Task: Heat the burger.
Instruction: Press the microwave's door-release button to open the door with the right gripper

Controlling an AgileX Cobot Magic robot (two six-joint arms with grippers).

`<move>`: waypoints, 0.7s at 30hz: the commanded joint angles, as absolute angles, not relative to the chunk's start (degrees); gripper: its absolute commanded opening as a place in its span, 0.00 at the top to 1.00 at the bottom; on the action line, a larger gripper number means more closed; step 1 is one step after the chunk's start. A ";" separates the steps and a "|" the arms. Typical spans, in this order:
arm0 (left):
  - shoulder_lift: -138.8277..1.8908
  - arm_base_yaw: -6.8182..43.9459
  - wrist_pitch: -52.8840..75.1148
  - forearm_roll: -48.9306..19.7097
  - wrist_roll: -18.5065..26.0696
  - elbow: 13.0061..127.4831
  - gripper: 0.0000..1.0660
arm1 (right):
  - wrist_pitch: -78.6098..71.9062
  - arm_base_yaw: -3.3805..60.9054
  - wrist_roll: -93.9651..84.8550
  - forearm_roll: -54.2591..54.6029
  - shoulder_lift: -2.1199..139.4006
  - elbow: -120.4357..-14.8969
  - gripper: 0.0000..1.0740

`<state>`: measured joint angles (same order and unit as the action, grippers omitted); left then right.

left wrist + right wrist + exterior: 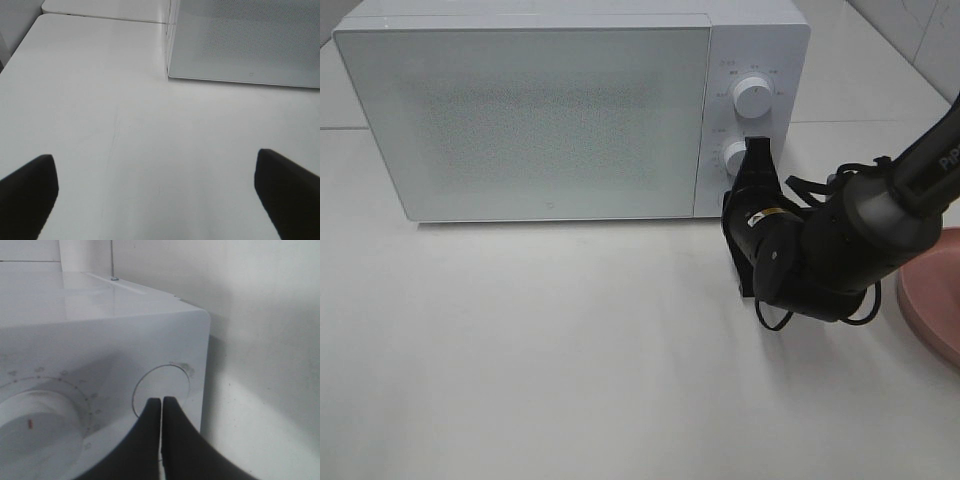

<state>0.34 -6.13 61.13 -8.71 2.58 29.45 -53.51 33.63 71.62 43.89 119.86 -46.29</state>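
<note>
The burger appears in no view, so its position, heading and long axis cannot be told. The microwave (570,100) stands at the far side of the table (520,350). Its door (520,115) is closed, and the frosted, speckled panel hides the interior.

The control strip is to the right of the door. The upper knob (753,97) is in full view. The lower knob (733,157) is partly covered by the right arm. The print around both knobs is too small to read.

The right gripper (161,401) has its two fingers pressed together with nothing between them. In the right wrist view the tips sit on the outline of a flat round button (167,377), beside the lower knob and near the casing's rounded corner. Whether the tips actually touch the button cannot be confirmed. In the high view the arm hides this button.

The pink plate (932,300) lies on the table to the right of the arm. The frame edge cuts it off, and the part that shows is bare.

The left gripper (157,195) shows only in its own wrist view. Its fingers (27,195) are spread wide over bare table, clear of the microwave's near corner, and grip nothing. Only the tips of the fingers are in frame.
</note>
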 commanded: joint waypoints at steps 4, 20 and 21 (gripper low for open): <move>1.26 -6.36 61.13 -9.00 2.41 29.51 0.06 | -53.74 33.35 71.51 44.75 121.52 -48.30 1.00; 1.26 -6.36 61.13 -9.00 2.41 29.51 0.06 | -56.15 32.89 70.93 45.15 123.53 -51.05 1.00; 1.26 -6.36 61.13 -9.00 2.41 29.51 0.06 | -56.78 32.89 70.93 45.21 123.53 -51.57 1.00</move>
<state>0.34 -6.13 61.13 -8.71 2.58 29.45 -54.77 33.17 71.68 45.44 123.59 -50.36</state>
